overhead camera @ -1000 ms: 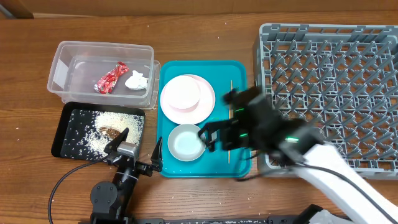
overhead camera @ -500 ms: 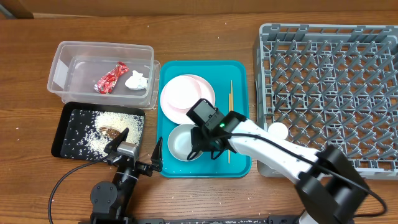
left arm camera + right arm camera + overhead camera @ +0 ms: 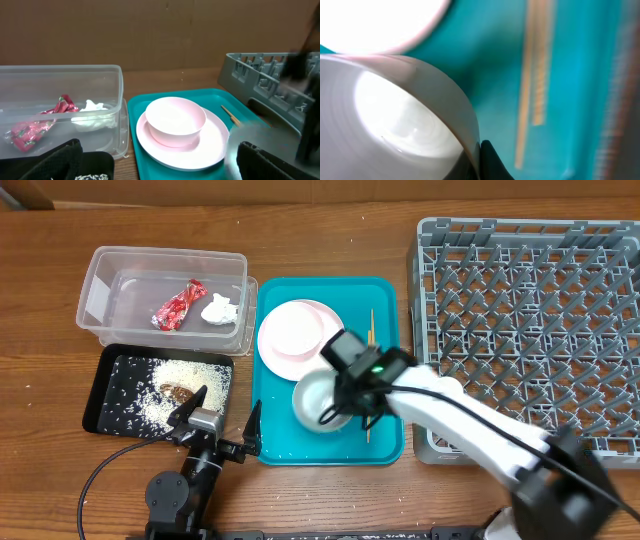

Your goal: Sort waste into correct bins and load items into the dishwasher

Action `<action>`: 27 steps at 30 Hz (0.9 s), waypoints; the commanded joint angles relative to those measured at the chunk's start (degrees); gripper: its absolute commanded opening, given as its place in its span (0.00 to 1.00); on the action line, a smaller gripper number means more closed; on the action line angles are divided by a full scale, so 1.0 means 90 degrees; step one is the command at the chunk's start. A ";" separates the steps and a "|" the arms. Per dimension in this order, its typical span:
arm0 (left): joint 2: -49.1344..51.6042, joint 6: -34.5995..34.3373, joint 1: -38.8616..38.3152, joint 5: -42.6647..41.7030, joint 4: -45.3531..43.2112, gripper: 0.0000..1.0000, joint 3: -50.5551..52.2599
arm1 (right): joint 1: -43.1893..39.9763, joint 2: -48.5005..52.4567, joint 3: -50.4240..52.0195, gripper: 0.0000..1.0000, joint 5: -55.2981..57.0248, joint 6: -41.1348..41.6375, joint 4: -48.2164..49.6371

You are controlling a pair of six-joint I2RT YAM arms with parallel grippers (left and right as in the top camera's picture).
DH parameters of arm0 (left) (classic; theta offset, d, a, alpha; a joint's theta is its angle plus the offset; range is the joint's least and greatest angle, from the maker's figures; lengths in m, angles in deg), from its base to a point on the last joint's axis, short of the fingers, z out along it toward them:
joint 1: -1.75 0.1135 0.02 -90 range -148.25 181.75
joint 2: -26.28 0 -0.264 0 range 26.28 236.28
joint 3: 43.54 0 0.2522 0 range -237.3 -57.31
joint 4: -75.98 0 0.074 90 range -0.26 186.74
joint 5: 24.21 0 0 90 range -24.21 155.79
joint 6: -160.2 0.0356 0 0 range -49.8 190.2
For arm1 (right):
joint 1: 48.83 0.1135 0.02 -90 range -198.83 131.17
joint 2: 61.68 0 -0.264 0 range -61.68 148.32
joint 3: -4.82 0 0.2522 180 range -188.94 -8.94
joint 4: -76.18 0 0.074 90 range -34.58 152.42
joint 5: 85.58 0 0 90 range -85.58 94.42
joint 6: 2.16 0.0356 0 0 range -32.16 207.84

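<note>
My right gripper is shut on the rim of the white bowl, which tilts just above the teal tray; in the right wrist view the rim is pinched between the jaws of this gripper. The pink bowl sits on the pink plate. Chopsticks lie along the tray's right side. The red wrapper and tissue lie in the clear tub. Rice and a brown lump fill the black tray. My left gripper stands open and empty.
The grey dish rack fills the right side of the table, a white cup in its front left part. The left arm rests at the table's front edge, between the black tray and the teal tray. Loose rice grains dot the wood near the front.
My right arm came down over the teal tray, its jaws shut on the white bowl's rim, and the bowl tipped and shifted slightly right. The left arm stayed still.
</note>
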 commanded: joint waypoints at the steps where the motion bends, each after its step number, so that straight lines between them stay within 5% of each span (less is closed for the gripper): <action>1: -0.0073 0.0136 0.0036 -0.0095 -0.0027 1.00 0.0044 | -0.0138 -0.1433 -0.0393 0.04 0.1914 -0.0039 -0.0221; 10: -0.0073 0.0136 0.0036 -0.0095 -0.0027 1.00 0.0044 | -0.1285 -0.2674 -0.0384 0.04 0.6370 -0.0034 -0.0447; 16: -0.0073 0.0136 0.0036 -0.0095 -0.0027 1.00 0.0044 | -0.2778 -0.2021 -0.0367 0.04 0.6501 -0.0085 0.0114; 19: -0.0073 0.0136 0.0036 -0.0095 -0.0027 1.00 0.0044 | -0.3288 -0.1469 -0.0367 0.04 0.6657 -0.1256 0.0804; 22: -0.0073 0.0136 0.0036 -0.0095 -0.0027 1.00 0.0044 | -0.3495 -0.0969 -0.0367 0.04 0.6603 -0.2195 0.1285; 27: -0.0073 0.0136 0.0036 -0.0095 -0.0027 1.00 0.0044 | -0.3497 -0.0308 -0.0367 0.04 0.6598 -0.2339 0.1297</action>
